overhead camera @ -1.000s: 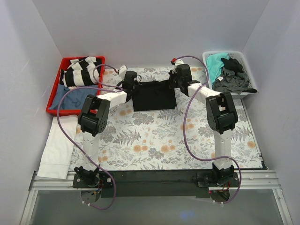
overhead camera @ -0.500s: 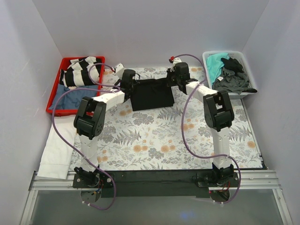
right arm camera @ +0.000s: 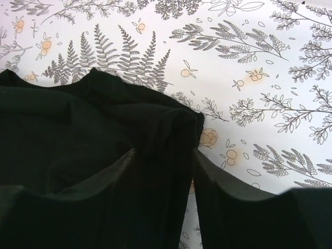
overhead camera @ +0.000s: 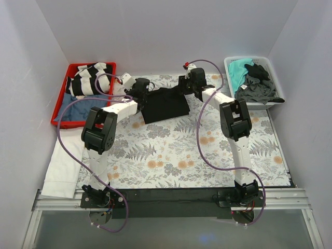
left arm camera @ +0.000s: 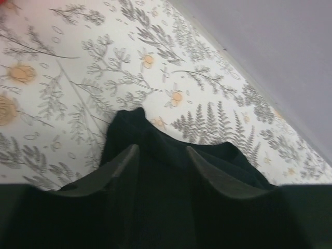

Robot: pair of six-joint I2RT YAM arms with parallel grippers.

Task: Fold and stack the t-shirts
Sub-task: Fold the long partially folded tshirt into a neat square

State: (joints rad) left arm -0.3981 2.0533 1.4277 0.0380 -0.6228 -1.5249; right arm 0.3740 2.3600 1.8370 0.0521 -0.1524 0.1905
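Tray (overhead camera: 67,124) holds striped cloth (overhead camera: 91,78), bin (overhead camera: 248,58) teal shirt (overhead camera: 238,70) — claws (left arm camera: 162,150) (right arm camera: 164,153) spread over black t-shirt (overhead camera: 166,106).

The table (overhead camera: 171,155) I am bolted to has a pale top printed with grey ferns and small orange flowers. At its far middle lies the black t-shirt (overhead camera: 165,106), folded into a rough rectangle and turned a little askew. A red tray (overhead camera: 67,124) sits at my far left corner, a white bin (overhead camera: 262,105) at my far right, and a white cloth (overhead camera: 63,163) lies lengthwise along the left edge, nearer to me than the tray.
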